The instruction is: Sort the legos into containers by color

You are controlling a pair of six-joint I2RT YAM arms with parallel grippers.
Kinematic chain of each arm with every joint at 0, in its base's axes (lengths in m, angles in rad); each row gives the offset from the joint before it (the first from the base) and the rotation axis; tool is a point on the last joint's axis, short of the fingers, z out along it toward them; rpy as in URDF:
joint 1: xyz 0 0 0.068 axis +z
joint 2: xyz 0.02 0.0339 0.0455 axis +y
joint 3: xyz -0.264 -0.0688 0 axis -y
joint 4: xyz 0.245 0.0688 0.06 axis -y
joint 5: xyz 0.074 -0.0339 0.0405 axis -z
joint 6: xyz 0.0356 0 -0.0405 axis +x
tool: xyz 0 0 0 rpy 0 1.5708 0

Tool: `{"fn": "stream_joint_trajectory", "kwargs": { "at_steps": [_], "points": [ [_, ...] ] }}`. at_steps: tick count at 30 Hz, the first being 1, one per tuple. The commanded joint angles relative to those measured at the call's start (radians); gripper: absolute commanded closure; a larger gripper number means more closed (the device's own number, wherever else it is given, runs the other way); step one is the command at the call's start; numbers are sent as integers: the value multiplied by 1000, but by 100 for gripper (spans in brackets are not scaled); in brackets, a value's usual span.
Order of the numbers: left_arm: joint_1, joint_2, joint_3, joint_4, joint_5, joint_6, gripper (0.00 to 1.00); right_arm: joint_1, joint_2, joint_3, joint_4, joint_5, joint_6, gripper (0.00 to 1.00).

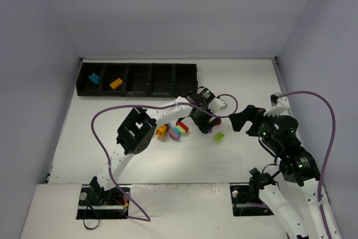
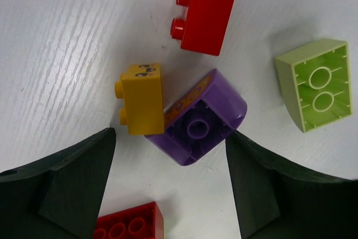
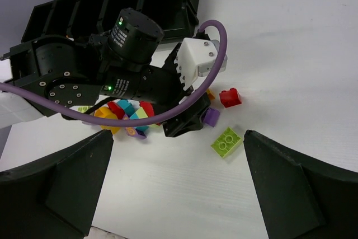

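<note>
The five joined black bins (image 1: 137,79) stand at the back left. The first holds a teal brick (image 1: 94,78), the second an orange brick (image 1: 116,83). A pile of mixed bricks (image 1: 173,130) lies mid-table. My left gripper (image 2: 170,188) is open and low over a purple brick (image 2: 201,121) that touches a yellow-orange brick (image 2: 141,100). The jaws stand either side of the purple brick's near end. A red brick (image 2: 204,6) and a lime green brick (image 2: 318,85) lie beyond. My right gripper (image 3: 179,188) is open and empty, above and to the right of the lime brick (image 3: 226,141).
Another red brick (image 2: 130,225) lies just to the left of the left jaws. The left arm's wrist (image 3: 134,54) and its purple cable (image 3: 184,99) cross over the pile in the right wrist view. The bins' right end (image 1: 187,76) is close behind the left gripper (image 1: 204,126).
</note>
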Motion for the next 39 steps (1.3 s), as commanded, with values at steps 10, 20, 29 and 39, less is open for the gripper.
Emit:
{"fn": "stream_joint_trajectory", "kwargs": {
  "at_steps": [10,20,29,39],
  "points": [
    [-32,25,44,37,66,27,30,5,-11,13,31,-9,8,0],
    [-32,-105,-189,117,57,-41,72,4,-32,18,31,0,11,0],
    [-17,-283,-258,102,-7,-110,99,5,-25,23,31,4,1,0],
    [312,-469,-122,-4,-307,-191,99,5,11,36,34,12,-14,0]
  ]
}}
